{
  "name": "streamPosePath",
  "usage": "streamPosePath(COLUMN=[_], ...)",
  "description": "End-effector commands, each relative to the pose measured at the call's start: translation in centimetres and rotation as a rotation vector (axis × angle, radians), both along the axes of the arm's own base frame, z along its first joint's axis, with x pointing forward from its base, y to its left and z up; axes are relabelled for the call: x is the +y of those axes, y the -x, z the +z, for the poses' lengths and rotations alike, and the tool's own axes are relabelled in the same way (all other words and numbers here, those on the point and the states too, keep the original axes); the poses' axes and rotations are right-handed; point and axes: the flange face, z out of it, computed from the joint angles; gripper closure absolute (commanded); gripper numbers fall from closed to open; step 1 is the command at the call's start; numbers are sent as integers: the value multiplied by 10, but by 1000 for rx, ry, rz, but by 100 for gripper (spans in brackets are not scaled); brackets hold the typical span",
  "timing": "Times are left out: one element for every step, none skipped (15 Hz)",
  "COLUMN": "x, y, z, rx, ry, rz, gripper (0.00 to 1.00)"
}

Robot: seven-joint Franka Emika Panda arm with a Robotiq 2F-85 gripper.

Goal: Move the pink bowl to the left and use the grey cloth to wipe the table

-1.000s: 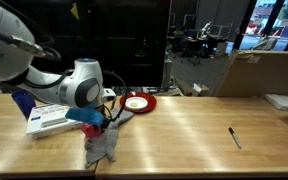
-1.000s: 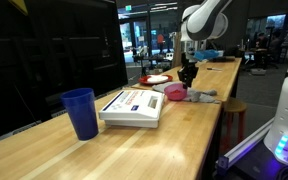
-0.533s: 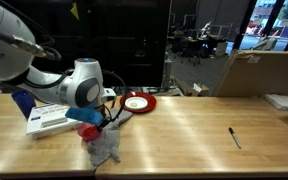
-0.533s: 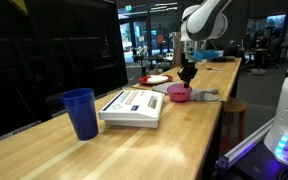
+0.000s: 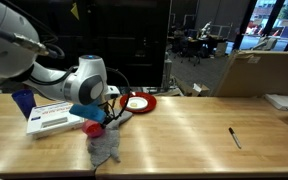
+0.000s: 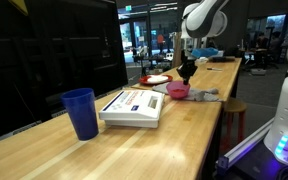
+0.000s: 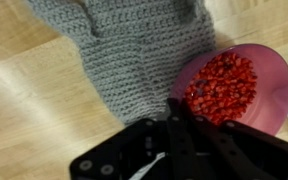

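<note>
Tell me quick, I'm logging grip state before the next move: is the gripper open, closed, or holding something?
The gripper: closed, apparently pinched on the rim of the pink bowl.

Blue cup [image 6: 79, 112], white box [image 6: 134, 104], red plate [image 5: 139, 102]

The grey cloth [image 7: 134, 50] is coarse knit, the pink bowl [image 7: 276, 90] smooth plastic, the table [image 7: 34, 120] glossy grained wood.

Obstructions and cropping
We find the grey cloth [image 7: 124, 45] cut off by the wrist view's top edge; the near rim of the pink bowl [image 7: 234, 85] is hidden behind the dark, blurred fingers [image 7: 181, 125].
</note>
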Motion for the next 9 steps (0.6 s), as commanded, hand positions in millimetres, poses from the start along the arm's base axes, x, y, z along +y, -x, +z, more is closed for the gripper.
streamPosePath(x=[-28,-38,-49,-61,-72,-86,-99,-111,-125], y=[-21,-29,-36,-43,-49,-56,-61,-65,-72], z=[26,35,43,52,56,60,58,55,50], rx=[-21,-38,-54,-74,-92,-104,-114,-124,-140], ry=[-44,-60,-72,-74,-67,-50,-20,11,66], rz=[-94,-124,-153,-187,-216,-251,-286,-319,-346], gripper=[99,99,99,99,99,99,99,99,99])
